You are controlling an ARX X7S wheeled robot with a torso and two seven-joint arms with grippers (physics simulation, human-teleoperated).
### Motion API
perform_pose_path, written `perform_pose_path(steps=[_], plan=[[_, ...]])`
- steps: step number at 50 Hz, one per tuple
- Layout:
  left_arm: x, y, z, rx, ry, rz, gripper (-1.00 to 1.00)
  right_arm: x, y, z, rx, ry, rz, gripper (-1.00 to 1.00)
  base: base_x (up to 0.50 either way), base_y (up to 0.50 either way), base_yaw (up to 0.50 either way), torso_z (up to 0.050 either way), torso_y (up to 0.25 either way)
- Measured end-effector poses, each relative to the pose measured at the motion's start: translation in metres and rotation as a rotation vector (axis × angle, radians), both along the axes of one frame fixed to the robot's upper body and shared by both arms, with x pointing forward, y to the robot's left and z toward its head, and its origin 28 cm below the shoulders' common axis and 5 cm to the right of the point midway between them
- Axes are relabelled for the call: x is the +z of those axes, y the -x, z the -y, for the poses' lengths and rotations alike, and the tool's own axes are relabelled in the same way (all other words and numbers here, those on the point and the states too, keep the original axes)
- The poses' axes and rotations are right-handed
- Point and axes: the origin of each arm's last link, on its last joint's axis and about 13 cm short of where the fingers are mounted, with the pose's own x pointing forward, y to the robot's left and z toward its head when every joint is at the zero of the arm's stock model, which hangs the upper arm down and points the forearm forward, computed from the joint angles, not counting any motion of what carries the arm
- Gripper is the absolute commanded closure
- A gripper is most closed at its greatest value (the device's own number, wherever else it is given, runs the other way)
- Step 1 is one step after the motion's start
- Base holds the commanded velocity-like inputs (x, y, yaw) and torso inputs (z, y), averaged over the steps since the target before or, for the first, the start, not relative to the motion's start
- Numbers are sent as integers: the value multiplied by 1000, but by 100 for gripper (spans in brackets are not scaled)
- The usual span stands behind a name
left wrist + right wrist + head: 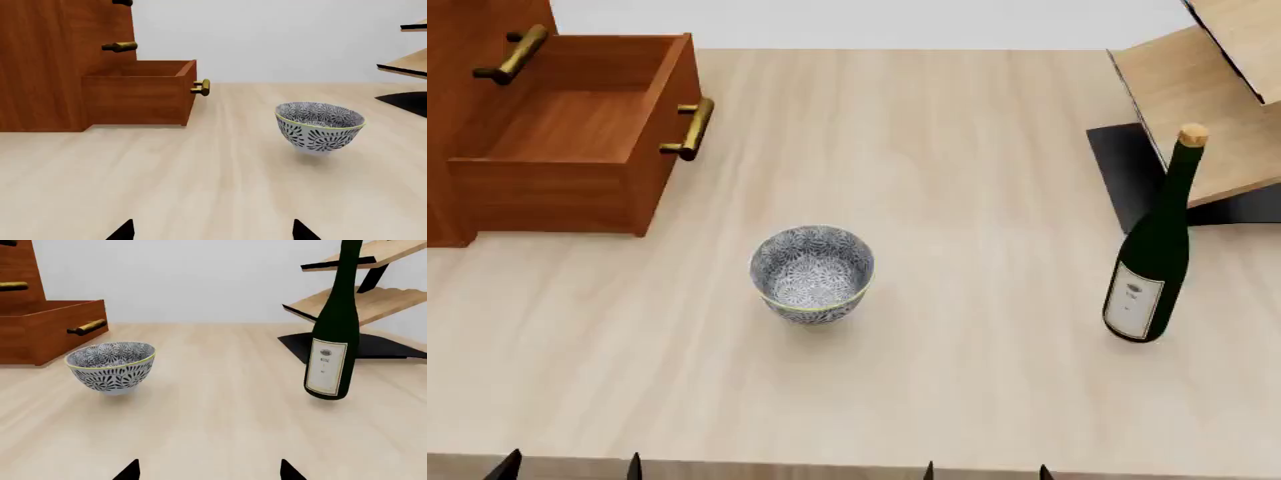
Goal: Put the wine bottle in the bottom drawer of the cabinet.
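Note:
The wine bottle (pixel 1154 250) stands upright on the pale table at the right, dark green with a tan cork and white label; it also shows in the right wrist view (pixel 333 335). The reddish-brown cabinet (pixel 461 40) is at the far left, its bottom drawer (pixel 574 130) pulled out and empty, with a brass handle (pixel 694 128); the drawer also shows in the left wrist view (pixel 137 92). My left gripper (pixel 567 466) and right gripper (pixel 988 470) are at the table's near edge, both open and empty, far from the bottle.
A patterned blue-white bowl (pixel 811 272) sits mid-table between the drawer and the bottle. A pale wooden rack (pixel 1214 90) on a black base stands right behind the bottle. The table's near edge runs just by my grippers.

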Motion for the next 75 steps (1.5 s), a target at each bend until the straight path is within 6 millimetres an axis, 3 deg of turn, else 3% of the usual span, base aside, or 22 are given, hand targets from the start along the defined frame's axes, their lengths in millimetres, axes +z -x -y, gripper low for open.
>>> perform_pose_path(steps=[15,58,75], plan=[[1,1,-2,-3,17,14,-100,0,0,-1,-7,19,12,-100,0,0,0,8,0],[0,1,-5,5,56,1,-100,1,2,-3,10,72,44,-100,0,0,0,50,-2],[-1,1,-3,-13,51,4,-100,1,2,-3,9,83,55,-100,27,300,0,1,0]])
